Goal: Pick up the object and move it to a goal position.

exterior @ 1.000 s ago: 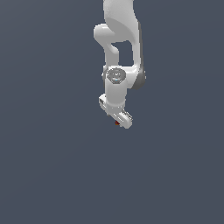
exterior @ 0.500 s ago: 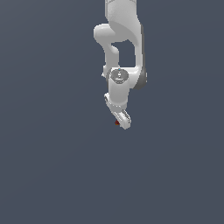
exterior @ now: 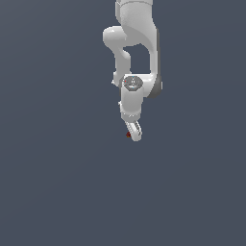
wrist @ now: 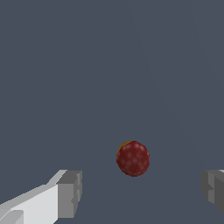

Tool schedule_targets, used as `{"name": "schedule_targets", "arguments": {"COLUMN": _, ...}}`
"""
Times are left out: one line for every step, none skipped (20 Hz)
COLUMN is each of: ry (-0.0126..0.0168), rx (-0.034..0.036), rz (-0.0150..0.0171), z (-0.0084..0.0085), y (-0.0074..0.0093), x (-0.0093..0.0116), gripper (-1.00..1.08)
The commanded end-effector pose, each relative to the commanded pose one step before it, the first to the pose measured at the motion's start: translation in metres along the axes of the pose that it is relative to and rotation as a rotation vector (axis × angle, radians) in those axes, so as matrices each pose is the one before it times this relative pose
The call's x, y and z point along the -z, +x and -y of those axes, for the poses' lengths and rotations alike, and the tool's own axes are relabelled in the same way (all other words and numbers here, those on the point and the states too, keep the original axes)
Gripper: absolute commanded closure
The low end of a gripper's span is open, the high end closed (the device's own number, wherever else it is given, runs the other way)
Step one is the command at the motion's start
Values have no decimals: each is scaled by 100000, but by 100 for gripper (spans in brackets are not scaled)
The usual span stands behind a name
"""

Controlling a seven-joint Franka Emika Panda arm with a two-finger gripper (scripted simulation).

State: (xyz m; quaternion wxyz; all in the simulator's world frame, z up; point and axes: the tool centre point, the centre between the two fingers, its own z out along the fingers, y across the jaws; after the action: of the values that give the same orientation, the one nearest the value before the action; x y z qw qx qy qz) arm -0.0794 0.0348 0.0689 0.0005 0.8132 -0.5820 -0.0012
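a white, jointed robot arm (exterior: 136, 53) reached down from the top of the exterior view over a flat, dark slate-grey ground (exterior: 57, 182). compared with the pictures from a second and half a second earlier, the wrist had turned: the white gripper (exterior: 134, 131) had pointed slantwise toward the exterior view's right, and now it hung more nearly straight down, its tip a little farther toward the left. the small, round, dark red object with pale speckles and a sliver of yellow-orange at its edge (wrist: 133, 158) showed in the exterior view only as a tiny red speck (exterior: 128, 134) right beside the gripper's tip, as it had before. in the wrist view the gripper's two grey finger pads (wrist: 70, 193) stood spread wide apart, with the red object between them and touching neither. whether it rested on the ground could not be told. judged from this, the gripper had been lining up for the grasp, and the pick-up was not yet made.
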Motion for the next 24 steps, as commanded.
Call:
{"name": "schedule_targets", "arguments": {"ry": 141, "rx": -2568, "rz": -81, "z": -121, "y": -115, "x": -108, "gripper": -92}}
{"name": "schedule_targets", "arguments": {"ry": 30, "rx": -628, "rz": -19, "z": -32, "y": -33, "x": -29, "gripper": -92}}
{"name": "schedule_targets", "arguments": {"ry": 23, "rx": -492, "rz": -15, "z": -26, "y": -24, "x": -22, "gripper": -92}}
{"name": "schedule_targets", "arguments": {"ry": 17, "rx": -352, "rz": -11, "z": -18, "y": -17, "x": -16, "gripper": -92}}
{"name": "schedule_targets", "arguments": {"ry": 10, "rx": -207, "rz": -6, "z": -11, "y": -12, "x": -10, "gripper": -92}}
{"name": "schedule_targets", "arguments": {"ry": 3, "rx": -69, "rz": -2, "z": -4, "y": -4, "x": -3, "gripper": -92}}
{"name": "schedule_targets", "arguments": {"ry": -39, "rx": 471, "rz": 19, "z": 19, "y": 9, "x": 13, "gripper": -92}}
{"name": "schedule_targets", "arguments": {"ry": 0, "rx": 0, "rz": 0, "z": -1, "y": -2, "x": -29, "gripper": -92}}
{"name": "schedule_targets", "arguments": {"ry": 0, "rx": 0, "rz": 0, "z": -3, "y": -6, "x": -88, "gripper": -92}}
{"name": "schedule_targets", "arguments": {"ry": 0, "rx": 0, "rz": 0, "z": -5, "y": -10, "x": -146, "gripper": -92}}
{"name": "schedule_targets", "arguments": {"ry": -1, "rx": -69, "rz": 5, "z": -14, "y": 22, "x": -205, "gripper": -92}}
{"name": "schedule_targets", "arguments": {"ry": 0, "rx": 0, "rz": 0, "z": -8, "y": -18, "x": -261, "gripper": -92}}
{"name": "schedule_targets", "arguments": {"ry": -2, "rx": -69, "rz": 2, "z": -17, "y": 14, "x": -319, "gripper": -92}}
{"name": "schedule_targets", "arguments": {"ry": 0, "rx": 0, "rz": 0, "z": -10, "y": -25, "x": -373, "gripper": -92}}
{"name": "schedule_targets", "arguments": {"ry": -2, "rx": -98, "rz": 0, "z": -22, "y": 23, "x": -429, "gripper": -92}}
{"name": "schedule_targets", "arguments": {"ry": 0, "rx": 0, "rz": 0, "z": -9, "y": -30, "x": -481, "gripper": -92}}
{"name": "schedule_targets", "arguments": {"ry": 1, "rx": -98, "rz": -1, "z": -18, "y": 19, "x": -517, "gripper": -92}}
{"name": "schedule_targets", "arguments": {"ry": 3, "rx": -69, "rz": 0, "z": -10, "y": 9, "x": -470, "gripper": -92}}
{"name": "schedule_targets", "arguments": {"ry": 0, "rx": 0, "rz": 0, "z": 3, "y": -22, "x": -412, "gripper": -92}}
{"name": "schedule_targets", "arguments": {"ry": 10, "rx": -68, "rz": 5, "z": -2, "y": 17, "x": -349, "gripper": -92}}
{"name": "schedule_targets", "arguments": {"ry": 0, "rx": 0, "rz": 0, "z": 9, "y": -14, "x": -297, "gripper": -92}}
{"name": "schedule_targets", "arguments": {"ry": 0, "rx": 0, "rz": 0, "z": 10, "y": -11, "x": -241, "gripper": -92}}
{"name": "schedule_targets", "arguments": {"ry": 0, "rx": 0, "rz": 0, "z": 9, "y": -8, "x": -187, "gripper": -92}}
{"name": "schedule_targets", "arguments": {"ry": 0, "rx": 0, "rz": 0, "z": 8, "y": -5, "x": -133, "gripper": -92}}
